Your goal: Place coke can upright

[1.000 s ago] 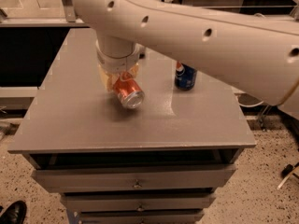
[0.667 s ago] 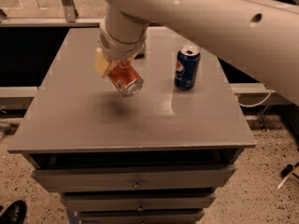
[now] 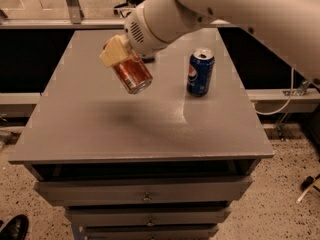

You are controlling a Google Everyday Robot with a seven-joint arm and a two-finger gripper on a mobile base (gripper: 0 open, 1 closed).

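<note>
Gripper grasps the red aluminium coke can, tilted in mid-air above the grey flat cabinet top, at nine o'clock from the blue aluminium Pepsi can. Released while slanted, it would likely topple and roll.

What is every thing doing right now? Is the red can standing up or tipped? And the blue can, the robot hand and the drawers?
coke can: tilted, held in the air above the table, not touching it.
gripper: over the table's left half, shut on the coke can.
Pepsi can: standing upright on the table, apart from the coke can.
drawers: shut.
</note>
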